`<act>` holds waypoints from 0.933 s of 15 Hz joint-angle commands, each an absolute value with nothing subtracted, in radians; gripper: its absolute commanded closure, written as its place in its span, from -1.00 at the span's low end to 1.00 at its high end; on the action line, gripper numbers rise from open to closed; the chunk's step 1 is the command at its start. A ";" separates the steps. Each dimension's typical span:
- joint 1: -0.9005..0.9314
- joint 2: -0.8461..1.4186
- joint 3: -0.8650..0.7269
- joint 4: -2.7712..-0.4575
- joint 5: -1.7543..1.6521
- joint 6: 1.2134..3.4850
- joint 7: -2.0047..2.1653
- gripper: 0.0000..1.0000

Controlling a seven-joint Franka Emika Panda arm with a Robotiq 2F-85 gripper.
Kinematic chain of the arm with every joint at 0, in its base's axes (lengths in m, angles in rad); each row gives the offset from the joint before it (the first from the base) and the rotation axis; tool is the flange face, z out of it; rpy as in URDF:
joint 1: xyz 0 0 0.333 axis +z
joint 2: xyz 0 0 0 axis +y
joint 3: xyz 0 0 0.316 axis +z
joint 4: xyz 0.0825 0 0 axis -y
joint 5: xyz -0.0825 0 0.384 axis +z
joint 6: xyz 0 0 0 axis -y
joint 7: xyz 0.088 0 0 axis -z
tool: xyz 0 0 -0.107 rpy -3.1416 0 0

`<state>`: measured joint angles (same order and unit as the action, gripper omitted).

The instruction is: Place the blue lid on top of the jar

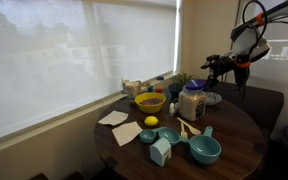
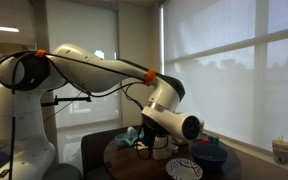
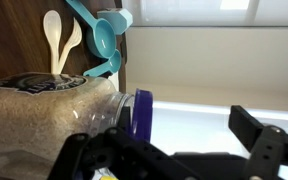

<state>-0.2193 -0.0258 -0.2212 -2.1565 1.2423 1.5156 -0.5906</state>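
Note:
The jar (image 1: 192,104) is clear glass with pale contents and stands near the middle of the round table (image 1: 239,125). The blue lid (image 1: 192,87) sits on its mouth. In the wrist view the picture is turned, so the jar (image 3: 54,115) appears to lie sideways with the blue lid (image 3: 141,113) flat against its mouth. My gripper (image 3: 174,140) is open and empty, its fingers spread on both sides just beyond the lid and not touching it. In an exterior view the gripper (image 1: 214,65) hangs above and to the right of the jar.
A yellow bowl (image 1: 150,101), a lemon (image 1: 151,121), teal cups (image 1: 204,149), wooden spoons (image 1: 187,128) and napkins (image 1: 114,118) lie round the jar. A patterned plate (image 1: 213,98) sits behind it. The window wall runs along the table's far side.

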 commanded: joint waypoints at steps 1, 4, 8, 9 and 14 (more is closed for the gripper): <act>-0.219 -0.044 -0.220 -2.162 1.199 1.495 -0.532 -1.00; -0.218 -0.046 -0.219 -2.161 1.188 1.497 -0.510 -1.00; -0.215 -0.039 -0.216 -2.160 1.167 1.488 -0.489 -1.00; -0.215 -0.036 -0.216 -2.159 1.164 1.486 -0.484 -1.00; -0.209 -0.024 -0.205 -2.143 1.159 1.484 -0.458 -1.00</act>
